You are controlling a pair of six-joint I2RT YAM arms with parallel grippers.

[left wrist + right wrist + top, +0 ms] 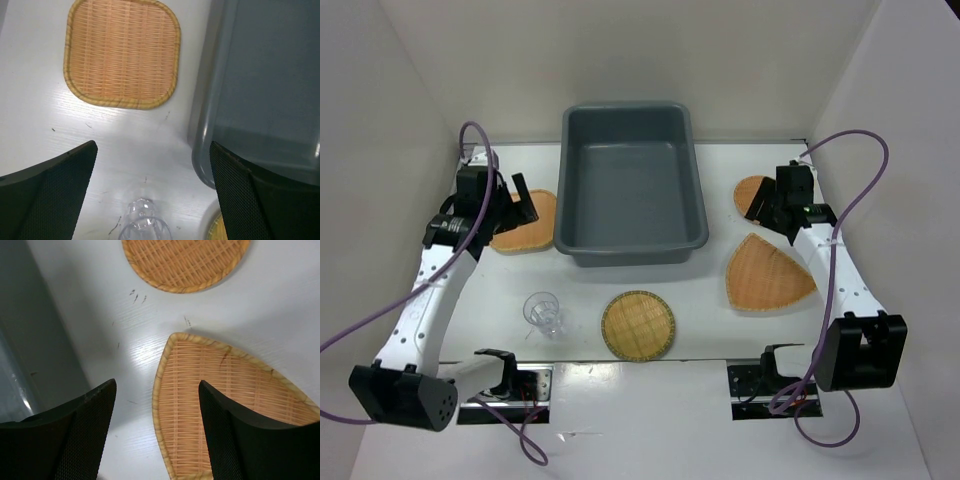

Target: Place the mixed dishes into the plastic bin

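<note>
The dark grey plastic bin (pixel 630 185) stands at the back centre and holds nothing. A rounded-square woven plate (pixel 530 228) lies to its left, and my left gripper (pixel 517 203) hovers over it, open and empty. In the left wrist view (pixel 152 150) I see that plate (pixel 122 52), the bin's corner (pixel 265 90) and the clear cup (pixel 145 225). My right gripper (pixel 767 212) is open and empty between a round plate (pixel 750 190) and the fan-shaped plate (pixel 765 273). In the right wrist view (pixel 157 385) it is above the fan plate's left edge (pixel 220 390). A second round plate (pixel 638 325) lies front centre, and the cup (pixel 543 313) stands front left.
White walls close in the table on the left, back and right. Purple cables loop from both arms. The bin's side (pixel 35 340) shows left of my right gripper. The arm bases sit at the near edge.
</note>
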